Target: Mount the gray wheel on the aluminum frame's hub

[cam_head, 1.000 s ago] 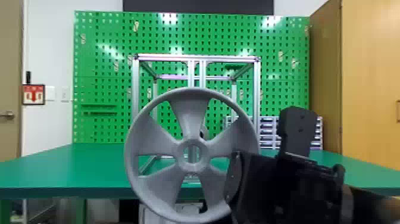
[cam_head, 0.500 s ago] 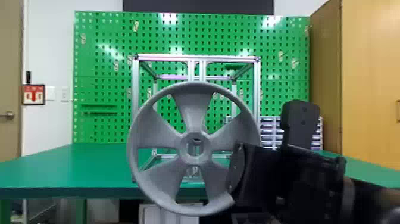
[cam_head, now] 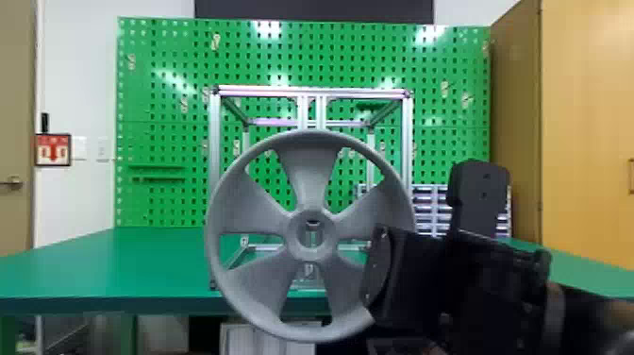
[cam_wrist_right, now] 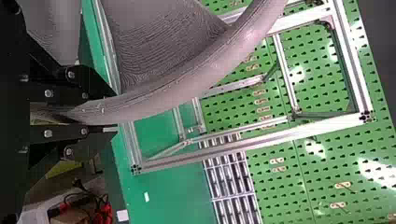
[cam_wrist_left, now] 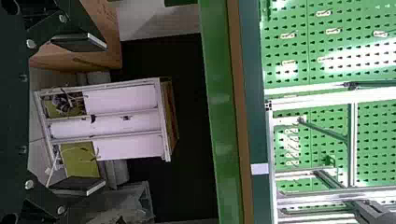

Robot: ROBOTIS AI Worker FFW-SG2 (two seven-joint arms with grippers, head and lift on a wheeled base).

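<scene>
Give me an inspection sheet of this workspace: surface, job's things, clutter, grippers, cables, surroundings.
Surface: green tabletop, bearing the aluminum frame.
Job's things: gray five-spoked wheel, held roughly upright in front of the frame.
Clutter: drawer unit at the back right.
Grippers: right gripper shut on the wheel's rim; left gripper open.
Cables: red and black cables beyond the table's edge; thin wires at a white rack.
Surroundings: green pegboard behind, door left, wooden cabinet right.
</scene>
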